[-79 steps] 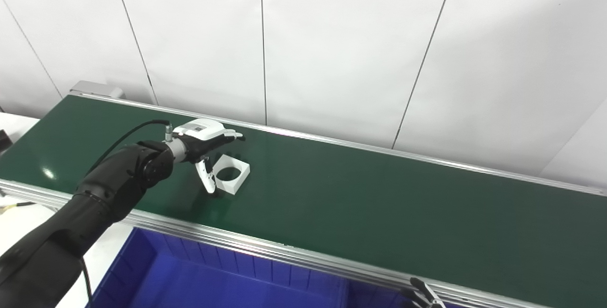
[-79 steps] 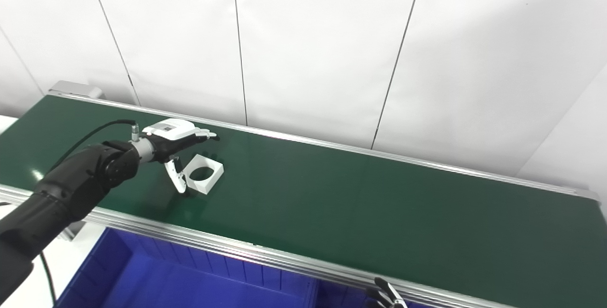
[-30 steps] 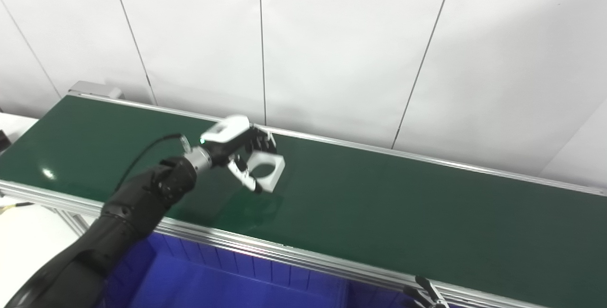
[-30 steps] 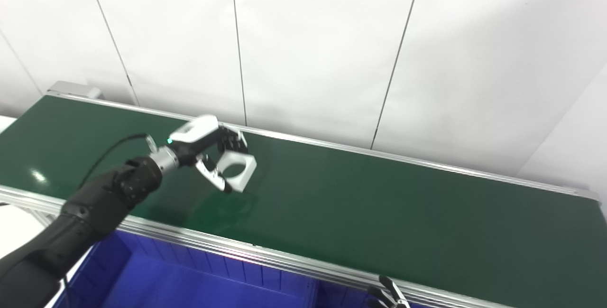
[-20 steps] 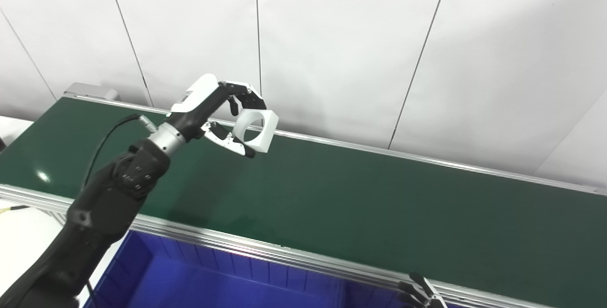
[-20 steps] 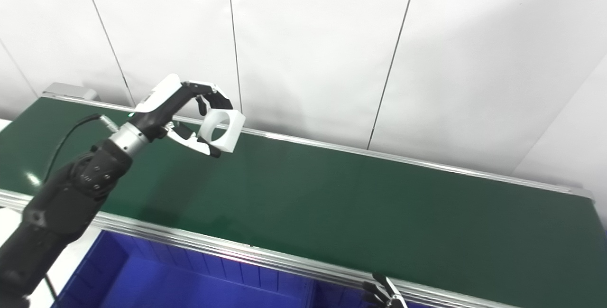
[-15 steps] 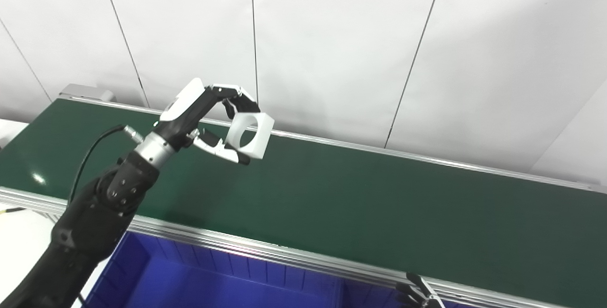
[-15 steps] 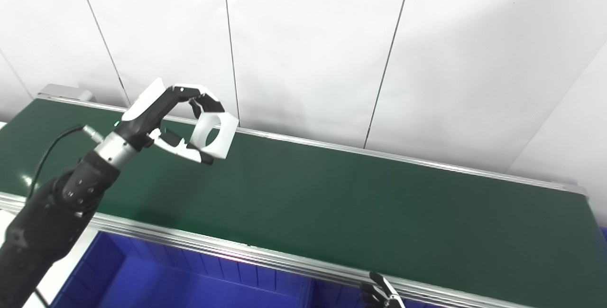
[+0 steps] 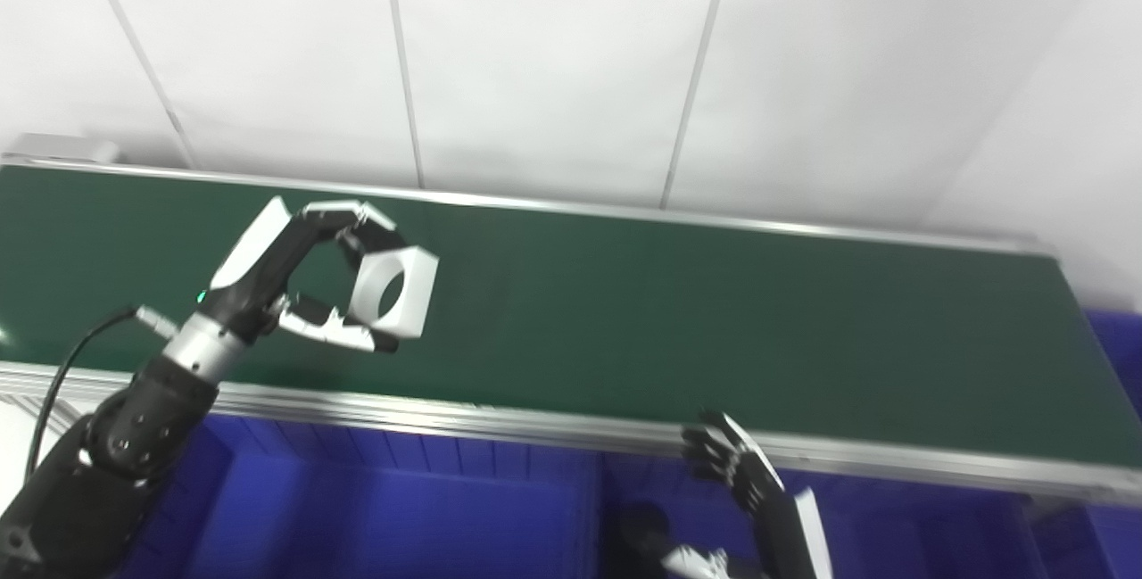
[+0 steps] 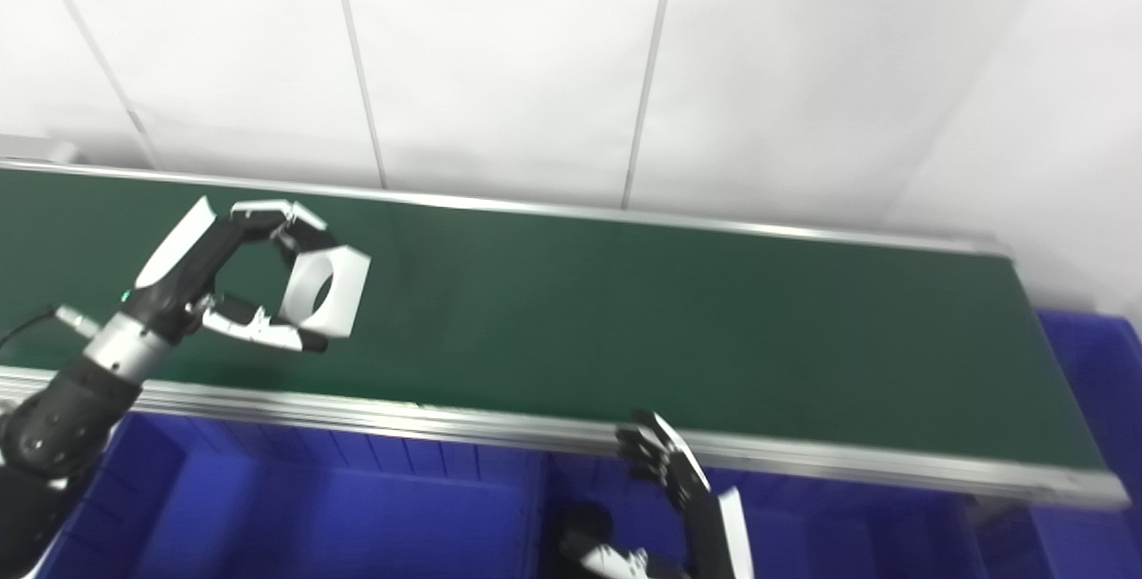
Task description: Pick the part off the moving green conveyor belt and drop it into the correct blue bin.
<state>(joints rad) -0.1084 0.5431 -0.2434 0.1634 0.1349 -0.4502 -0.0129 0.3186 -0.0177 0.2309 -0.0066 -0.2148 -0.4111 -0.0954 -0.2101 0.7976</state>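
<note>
Two arms are in view, and only your left one is working. Behind everything a white panelled wall [image 9: 553, 70] runs the width of the scene. Below it the green belt [image 9: 714, 320] stretches across, bare of parts as far as you can see. Along the near edge sit the blue bins [image 9: 401, 516], one under your left arm, another to its right past a divider, and a third [image 10: 1084, 356] beyond the belt's right end.

Your left hand [image 9: 294, 280] is closed on the part [image 9: 393, 289], a white square block with a round hole. It is pinched between fingers on top and thumb below and held in the air above the belt's near half, not yet over any bin. Your right hand [image 9: 745, 481] waits low by the near rail, fingers spread, holding nothing.

Watch the grip: it looks like a light pinch on two edges, so a fast swing could twist the part loose and drop it back on the belt. Letting go early would likely bounce it off the rail. Nothing here shows which bin is correct, so releasing over the nearest one could mis-sort it.
</note>
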